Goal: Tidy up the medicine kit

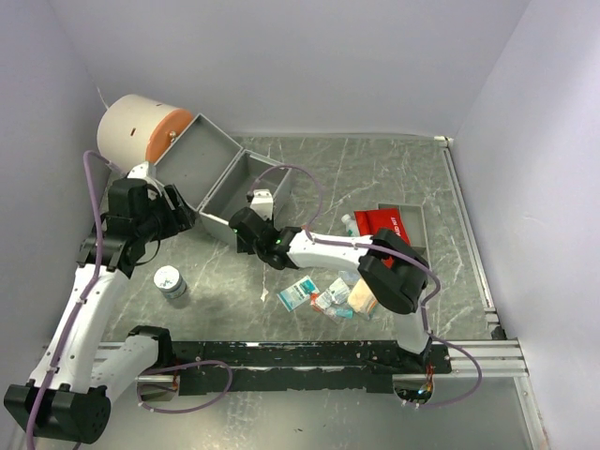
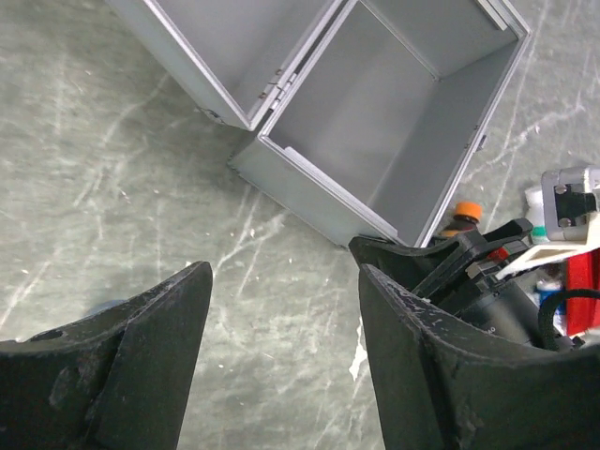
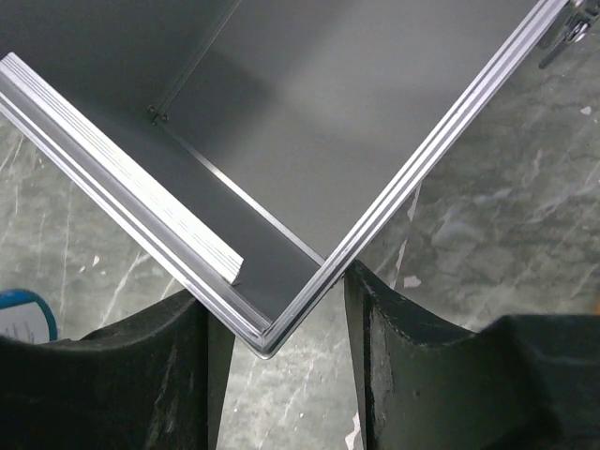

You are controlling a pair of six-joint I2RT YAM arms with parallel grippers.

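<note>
The medicine kit's grey metal case (image 1: 246, 192) lies open at the back left of the table, its lid (image 1: 192, 155) tipped up and its inside (image 2: 375, 159) bare. My right gripper (image 1: 246, 228) is at the case's near corner. In the right wrist view that corner's rim (image 3: 450, 141) sits between the fingers (image 3: 394, 356) of the gripper (image 3: 277, 281), and both tips touch it. Left of the case my left gripper (image 1: 178, 211) (image 2: 286, 272) hangs open over bare table. The red first-aid pouch (image 1: 386, 223) lies at the right. Sachets (image 1: 298, 293) and small bottles (image 1: 337, 305) lie near the front.
A white drum with an orange face (image 1: 141, 131) stands behind the lid. A shallow grey tray (image 1: 417, 225) holds the red pouch at the right. A small round tin (image 1: 170, 281) sits front left. An orange-capped bottle (image 2: 466, 214) shows beside the right arm.
</note>
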